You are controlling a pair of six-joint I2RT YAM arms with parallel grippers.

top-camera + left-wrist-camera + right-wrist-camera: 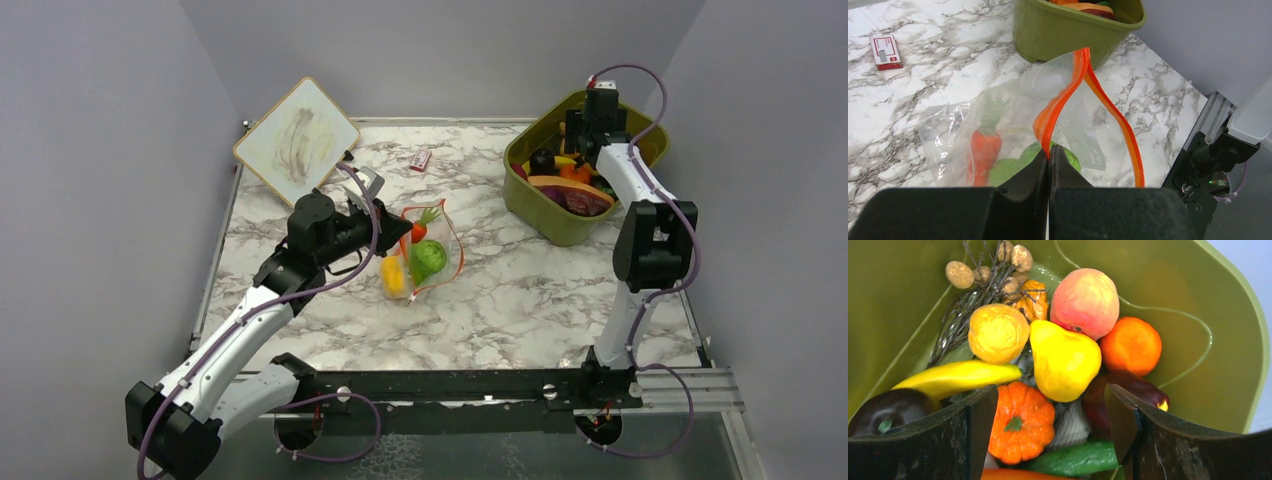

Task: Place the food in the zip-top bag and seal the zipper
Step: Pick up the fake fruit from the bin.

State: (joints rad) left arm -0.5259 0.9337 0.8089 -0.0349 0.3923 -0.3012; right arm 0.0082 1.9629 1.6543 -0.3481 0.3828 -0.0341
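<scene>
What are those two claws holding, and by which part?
The left gripper is shut on the zip-top bag, pinching its orange-red zipper strip. The right gripper is open above the food in the green tub, holding nothing.

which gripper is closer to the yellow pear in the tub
Right. The right gripper hangs open above the yellow pear in the green tub; the left gripper is far off, shut on the zipper.

place: robot lab cell | grey walls [90, 150] box in marble-print table [520, 300] | left arm [235, 335], right arm [640, 240] on black rail [450, 384]
</scene>
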